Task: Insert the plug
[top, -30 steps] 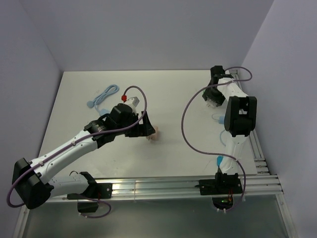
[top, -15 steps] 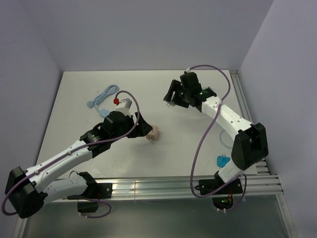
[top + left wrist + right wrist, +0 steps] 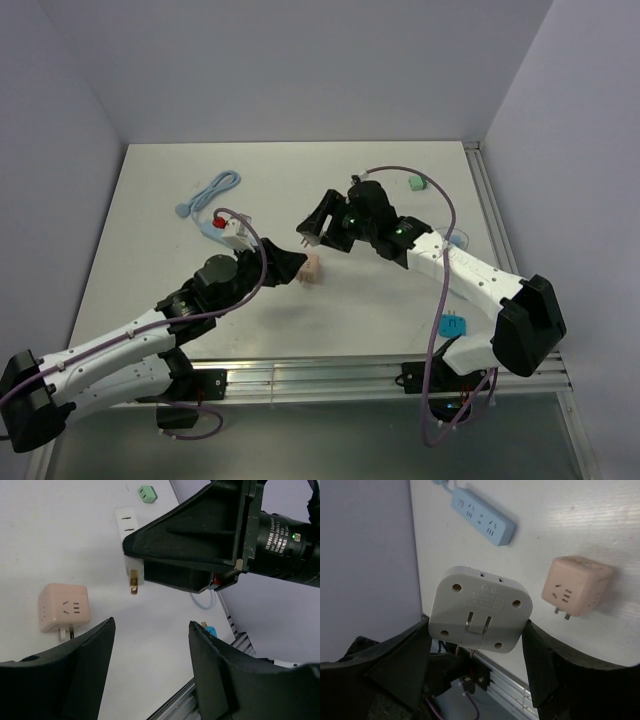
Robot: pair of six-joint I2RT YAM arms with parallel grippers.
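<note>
The right gripper (image 3: 316, 226) is clamped on the white plug adapter (image 3: 480, 607), holding it by its two edges above the middle of the table (image 3: 160, 180), with the two flat prongs (image 3: 133, 582) sticking out free. Well below and on the near side of it, the pink cube socket (image 3: 311, 269) lies loose on its side. The left gripper (image 3: 151, 630) hovers well above the cube, close to the adapter, with its jaws apart and nothing between them.

The worry, to my eye, is the adapter. If the left jaws close off-centre they could knock it instead of gripping it, and the prongs would turn away from the slotted face. If the plug is pressed in before the cube is steadied, the cube will likely skid across the table.

The two grippers are also very near each other, so a small error in approach could knock one against the other. The adapter is pinched only at its edges and might twist in the grip if the prongs catch a slot's rim.

I can't tell whether the blue power strip (image 3: 482, 522), farther left, is the intended socket.
</note>
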